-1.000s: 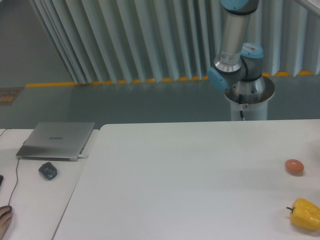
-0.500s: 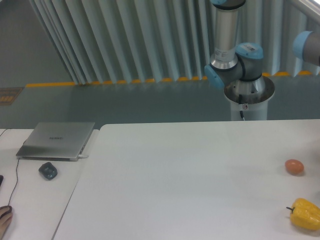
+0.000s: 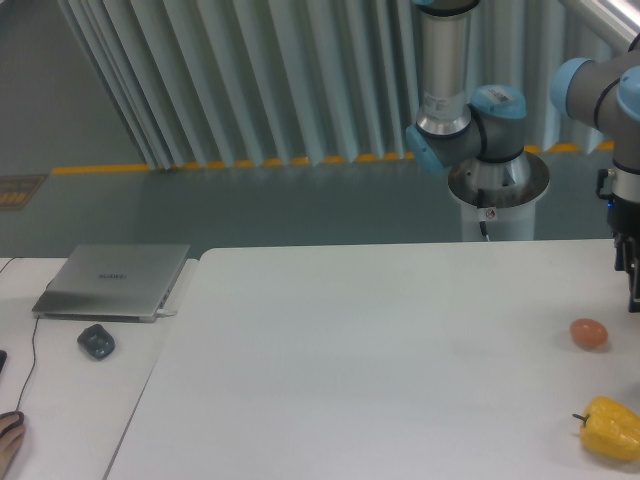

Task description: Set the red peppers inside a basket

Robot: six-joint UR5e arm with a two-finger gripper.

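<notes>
Seemingly the claw [image 3: 633,285] hangs well above and to the right of the egg-shaped thing [image 3: 589,333].

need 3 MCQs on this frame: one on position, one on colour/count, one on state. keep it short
1. Where does the small orange-brown egg-shaped object lie relative to the yellow bell pepper?
A. Behind it, farther from the camera
B. In front of it, nearer the camera
C. Far to its left, near the laptop

2. How many red peppers are in view?
A. Two
B. One
C. None

3. The grey laptop on the side desk is:
A. Open
B. Closed
C. Standing on edge

Answers:
1 A, the egg shape sits higher in the picture, farther up the white table.
2 C, only a yellow pepper shows.
3 B, its lid lies flat.
</notes>
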